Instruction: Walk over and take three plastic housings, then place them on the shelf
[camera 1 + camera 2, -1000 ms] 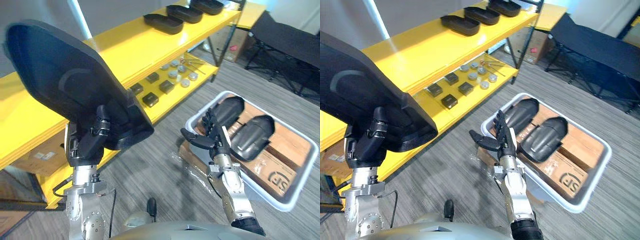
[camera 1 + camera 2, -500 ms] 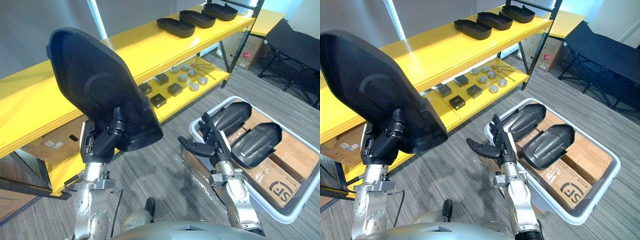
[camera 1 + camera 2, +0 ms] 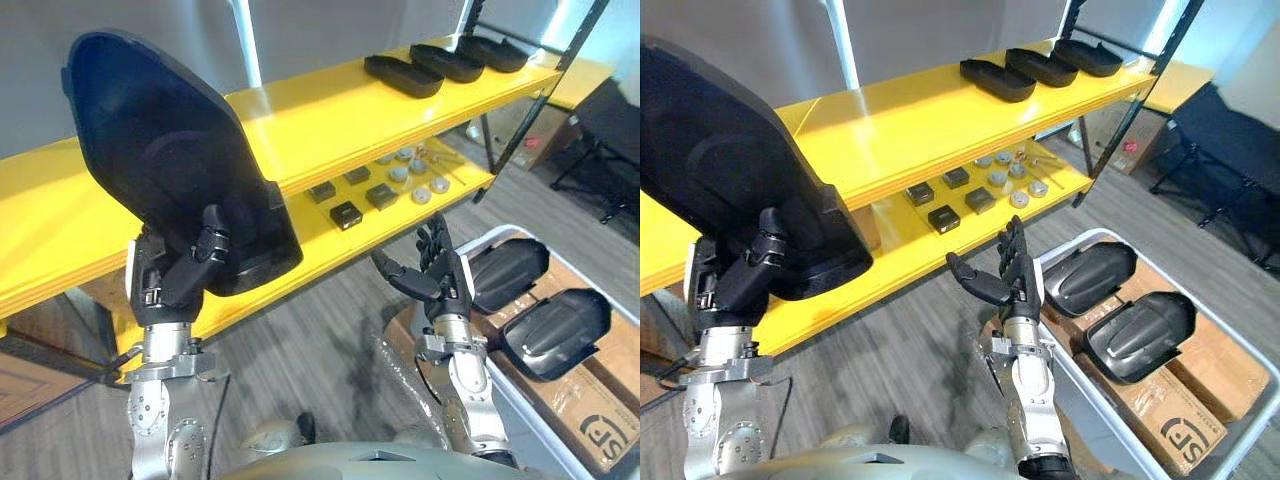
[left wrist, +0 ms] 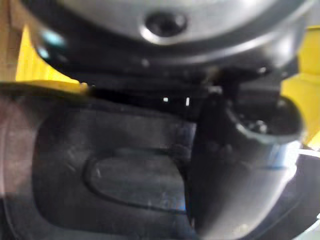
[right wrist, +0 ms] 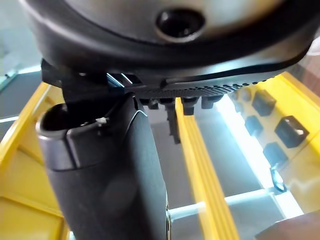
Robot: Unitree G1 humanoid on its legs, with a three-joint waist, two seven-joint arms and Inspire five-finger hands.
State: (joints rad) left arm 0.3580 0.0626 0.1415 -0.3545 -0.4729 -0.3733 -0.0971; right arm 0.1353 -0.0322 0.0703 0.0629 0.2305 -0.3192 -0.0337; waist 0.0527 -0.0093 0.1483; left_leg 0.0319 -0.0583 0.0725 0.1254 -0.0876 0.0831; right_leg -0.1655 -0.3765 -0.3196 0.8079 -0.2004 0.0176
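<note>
My left hand (image 3: pixel 178 278) is shut on the lower edge of a large black plastic housing (image 3: pixel 160 170), held upright and tilted in front of the yellow shelf (image 3: pixel 330 110); the left wrist view shows the thumb (image 4: pixel 235 175) pressed on the housing (image 4: pixel 110 175). My right hand (image 3: pixel 432 280) hangs open and holds nothing, left of a grey bin (image 3: pixel 1240 440). Two more black housings (image 3: pixel 1090 278) (image 3: pixel 1138 335) lie in that bin on cardboard. Three black housings (image 3: pixel 402 76) (image 3: pixel 448 62) (image 3: pixel 496 53) sit in a row at the far end of the shelf's top board.
The shelf's lower board (image 3: pixel 900 240) carries several small dark blocks (image 3: pixel 943 218) and round metal parts (image 3: pixel 1018 198). A black shelf post (image 3: pixel 1130 100) stands at the right end. A dark folding cot (image 3: pixel 1240 130) stands on the grey floor at far right.
The camera has moved, so the shelf now lies closer and more square ahead. The housing stays in my left hand, held at about the same height. My right hand remains open.
</note>
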